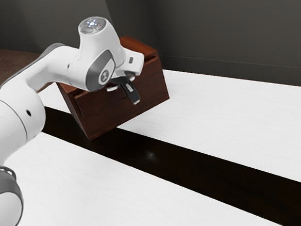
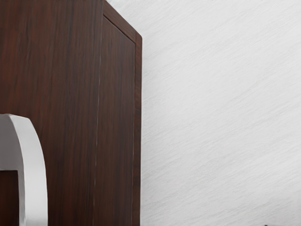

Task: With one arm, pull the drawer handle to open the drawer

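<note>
A dark brown wooden cabinet stands on the far white tabletop, with its drawer front facing the exterior view's lower right. My gripper hangs right in front of that drawer front, at the white handle, which my hand partly hides. From the wrist camera, the curved white handle sits close under my hand against the wooden drawer front. The drawer is shut, its front flush with the cabinet.
A wide dark gap runs diagonally between the far tabletop and a nearer white surface. My arm comes in from the exterior view's left, over that gap. A dark wall lies behind the table.
</note>
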Available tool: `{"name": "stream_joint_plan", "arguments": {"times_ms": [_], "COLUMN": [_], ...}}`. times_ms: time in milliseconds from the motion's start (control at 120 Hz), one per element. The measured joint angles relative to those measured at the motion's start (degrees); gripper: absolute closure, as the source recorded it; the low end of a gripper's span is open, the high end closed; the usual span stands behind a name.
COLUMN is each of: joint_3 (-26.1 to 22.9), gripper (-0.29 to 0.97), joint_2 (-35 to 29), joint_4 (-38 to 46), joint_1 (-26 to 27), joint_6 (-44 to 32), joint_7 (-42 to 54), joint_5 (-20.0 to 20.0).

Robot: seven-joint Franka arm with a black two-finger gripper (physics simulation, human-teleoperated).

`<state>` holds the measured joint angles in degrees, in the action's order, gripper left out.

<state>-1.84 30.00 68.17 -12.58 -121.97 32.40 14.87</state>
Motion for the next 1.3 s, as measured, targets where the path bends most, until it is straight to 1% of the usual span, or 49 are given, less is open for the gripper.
{"name": "stream_joint_plan", "arguments": {"times_ms": [58, 125, 275, 325, 408, 475, 583, 700, 758, 883, 925, 1017, 1050, 1108, 1150, 1183, 1217, 1300], "joint_3": [-0.4, -0.8, -1.2, -1.3, -1.3, -1.5, -2.5, -2.9, -2.9, -2.8, -2.8, -2.9, -2.9, -2.9, -2.8, -2.8, -2.8, -2.7], "gripper": [0.1, 0.16, 0.19, 0.16, 0.14, 0.15, 0.21, 0.19, 0.14, 0.08, 0.1, 0.16, 0.17, 0.13, 0.16, 0.32, 0.28, 0.18], "joint_2": [-0.7, -1.8, -3.6, -3.9, -4.4, -5.1, -7.0, -8.9, -9.4, -10.0, -10.3, -11.8, -12.1, -12.7, -13.4, -14.6, -16.9, -26.7], "joint_4": [1.0, 2.1, 4.3, 5.1, 6.0, 7.0, 8.8, 11.5, 12.8, 14.4, 14.9, 16.6, 17.2, 18.2, 19.0, 19.4, 20.3, 23.2], "joint_1": [0.0, 0.0, 0.4, 0.8, 1.3, 1.4, 1.5, 1.8, 2.0, 2.9, 3.6, 4.4, 4.6, 4.9, 5.4, 5.7, 6.1, 6.4], "joint_6": [-0.3, -0.6, -1.4, -1.7, -2.0, -2.2, -2.5, -2.7, -3.1, -3.7, -3.9, -4.2, -4.4, -4.7, -4.9, -4.9, -5.0, -3.9], "joint_7": [0.0, 0.1, 0.1, 0.0, 0.0, -0.1, -0.2, -0.6, -0.8, -1.3, -1.4, -1.7, -1.9, -2.1, -2.2, -2.3, -2.4, -2.6], "joint_5": [0.0, 0.1, 0.4, 0.5, 0.5, 0.5, 0.9, 1.6, 1.8, 2.0, 1.9, 2.1, 2.3, 2.5, 2.5, 2.5, 2.5, 2.6]}}
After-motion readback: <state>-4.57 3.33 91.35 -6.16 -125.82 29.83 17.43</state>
